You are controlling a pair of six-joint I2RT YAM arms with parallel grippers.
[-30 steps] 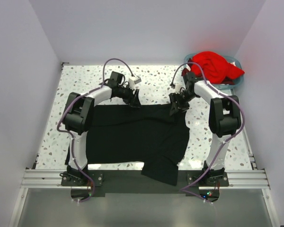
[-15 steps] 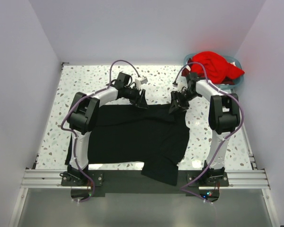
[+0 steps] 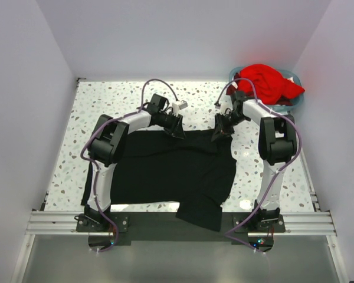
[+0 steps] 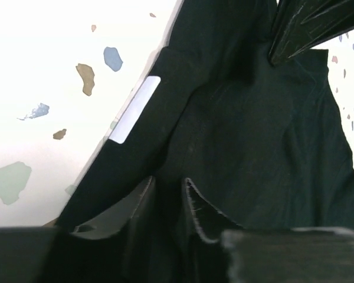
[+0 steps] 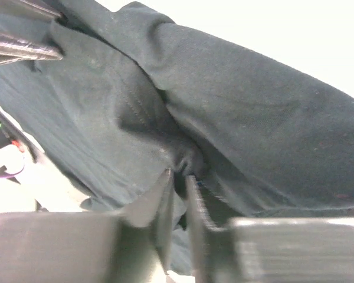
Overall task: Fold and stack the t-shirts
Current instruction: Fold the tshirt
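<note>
Left tool and right tool each close narrowly on the black t-shirt edge. Risk: a shallow pinch slips out on lifting and skews the fold.

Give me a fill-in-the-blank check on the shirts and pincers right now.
The bright red cloth t-shirt is heaped in a light blue plastic basket at the far ____ corner of the speckled white table.
A white rectangular label on the plain black cloth t-shirt shows in the ____ wrist view.
The left pincer and right pincer each pinch the ____ t-shirt.
Missing: right; left; black.
</note>
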